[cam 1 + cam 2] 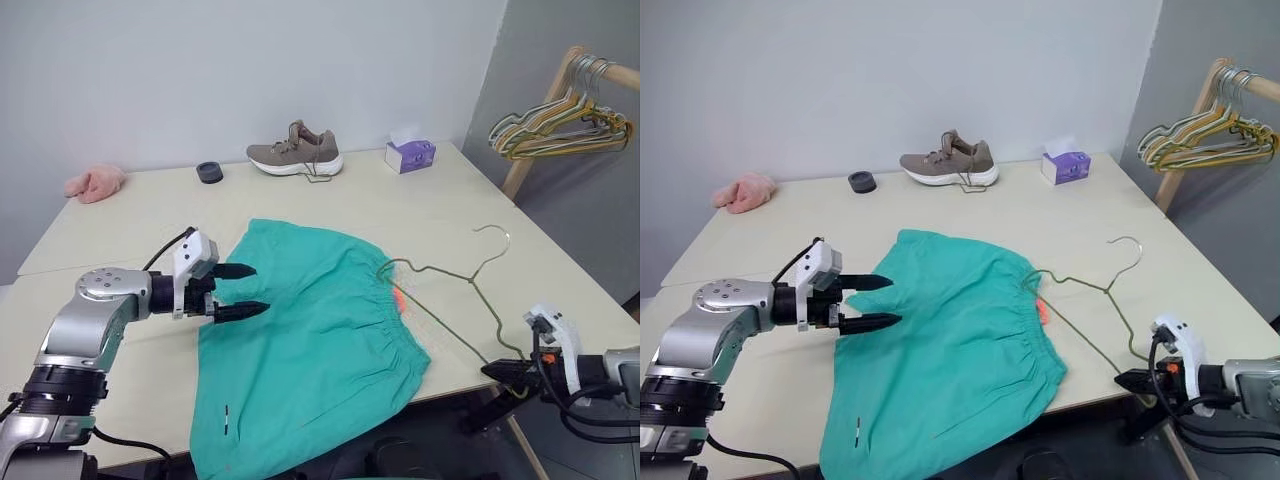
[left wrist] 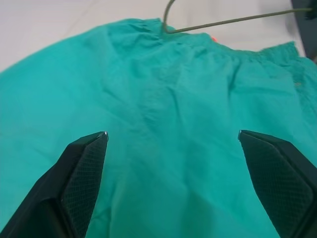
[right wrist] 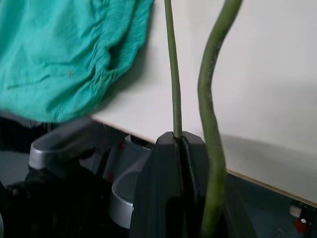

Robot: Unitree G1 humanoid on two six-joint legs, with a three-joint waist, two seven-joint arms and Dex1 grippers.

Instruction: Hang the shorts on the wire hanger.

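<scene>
Your right tool (image 1: pixel 497 370) sits clenched on the wire hanger's (image 1: pixel 450 275) near corner at the tabletop (image 1: pixel 120 235) edge; its far-left arm lies over the shorts' (image 1: pixel 310 350) waistband. Your left tool (image 1: pixel 248 291), released, hovers at their left edge.

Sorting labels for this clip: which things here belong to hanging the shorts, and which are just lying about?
Part of the job:
- shorts
- wire hanger, one end over the waistband
- right gripper, shut on the hanger
- left gripper, open by the shorts

Lying about:
- shoe
- tissue box
- pink cloth
- dark ring
- hanger bundle
</scene>
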